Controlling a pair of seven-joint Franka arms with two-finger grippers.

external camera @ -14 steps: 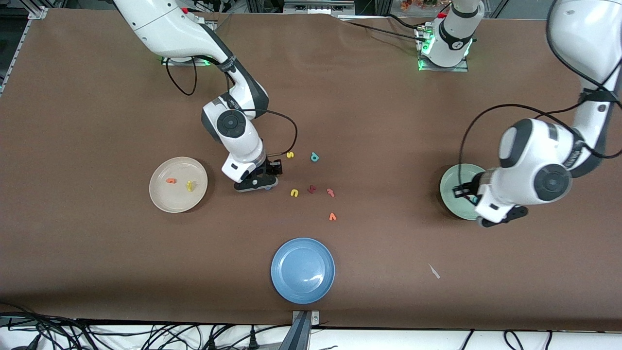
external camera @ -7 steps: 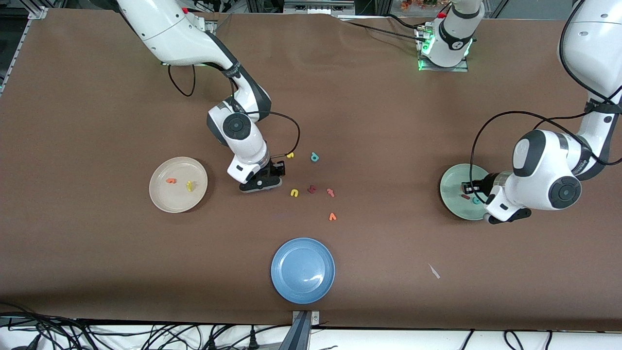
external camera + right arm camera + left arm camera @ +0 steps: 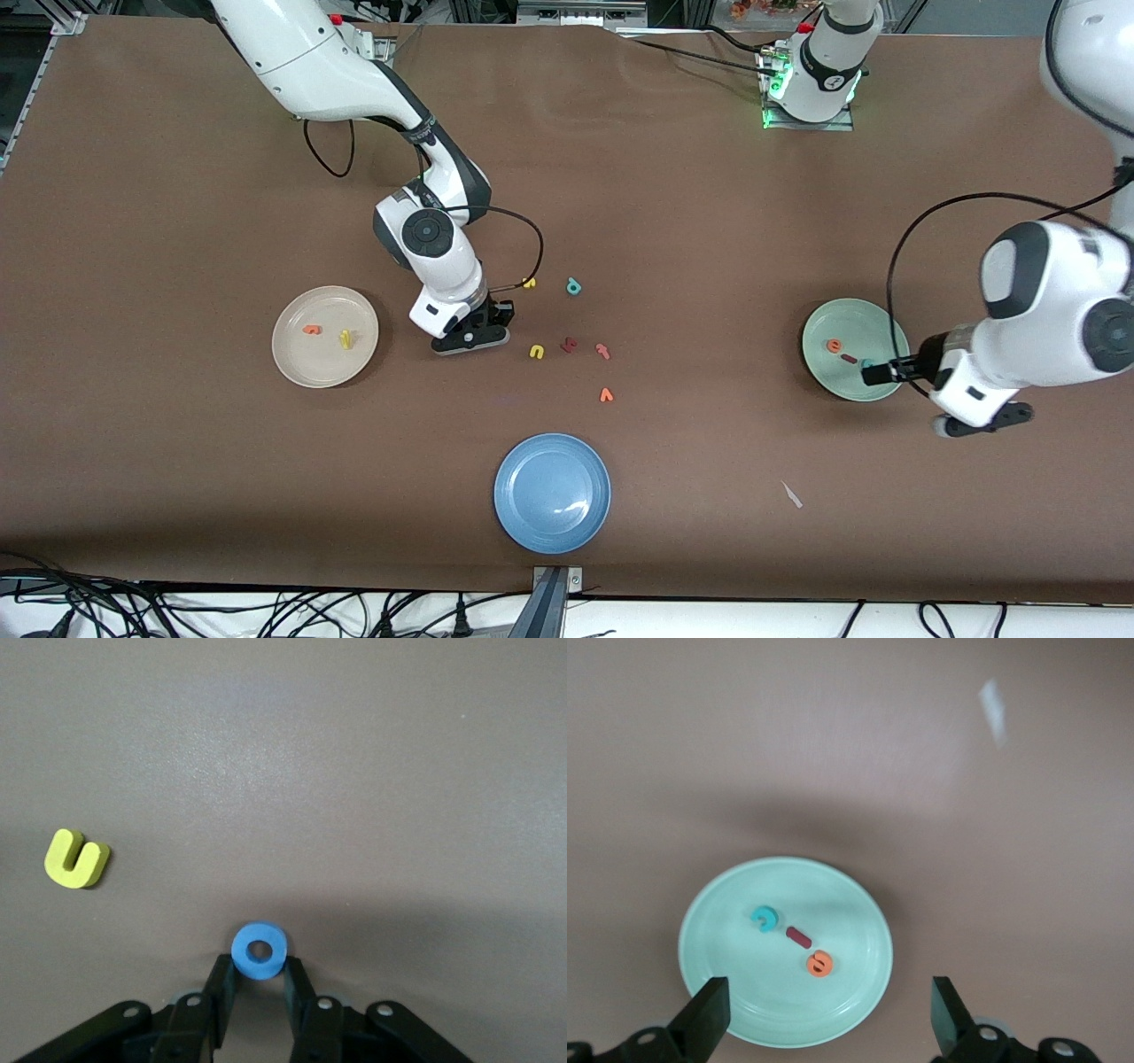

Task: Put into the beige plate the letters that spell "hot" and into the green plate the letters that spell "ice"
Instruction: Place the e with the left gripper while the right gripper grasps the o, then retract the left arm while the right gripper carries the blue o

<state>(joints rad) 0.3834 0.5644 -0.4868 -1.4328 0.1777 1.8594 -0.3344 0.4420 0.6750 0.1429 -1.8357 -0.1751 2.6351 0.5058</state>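
Right gripper [image 3: 259, 979] is down at the table, its fingers pinching the blue "o" [image 3: 259, 950] by its sides; the yellow "u" [image 3: 76, 858] lies well apart. The grip sits low on the ring (only its lower half lies between the pads), so lift slowly and straight up before carrying it to the beige plate [image 3: 292, 363], where the orange "h" [image 3: 311, 330] and yellow "t" [image 3: 345, 338] lie. Left gripper [image 3: 826, 1014], spread wide, hangs over the edge of the green plate [image 3: 726, 992], which holds "i", "c" and "e".
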